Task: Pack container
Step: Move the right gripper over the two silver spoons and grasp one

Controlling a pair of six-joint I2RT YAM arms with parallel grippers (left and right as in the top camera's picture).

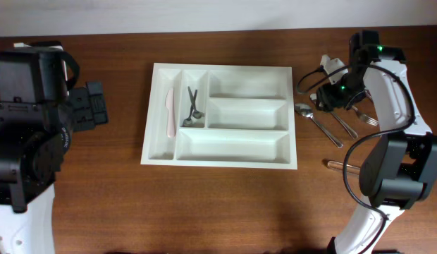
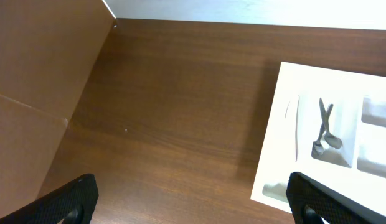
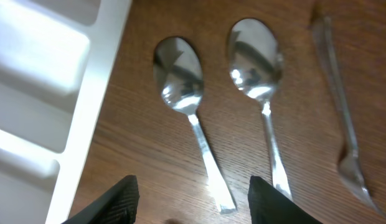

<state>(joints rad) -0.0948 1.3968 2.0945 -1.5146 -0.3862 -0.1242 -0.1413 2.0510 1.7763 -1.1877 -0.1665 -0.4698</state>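
Observation:
A white divided cutlery tray [image 1: 220, 159] lies mid-table and holds a pink knife [image 1: 169, 113] and two small crossed metal utensils [image 1: 192, 107]; the tray [image 2: 280, 149] and crossed utensils also show in the left wrist view. Two spoons [image 1: 314, 121] [image 1: 343, 121] and a fork [image 1: 366, 117] lie on the table right of the tray. My right gripper [image 3: 192, 202] is open just above the two spoons [image 3: 180, 78] [image 3: 255, 59], straddling the left spoon's handle; the fork [image 3: 342, 106] is to the right. My left gripper [image 2: 193, 208] is open and empty over bare wood left of the tray.
The tray edge [image 3: 87, 124] sits close to the left of the right gripper. Another metal utensil [image 1: 342, 166] lies near the right arm's base. A brown panel [image 2: 37, 81] stands at the left side of the table.

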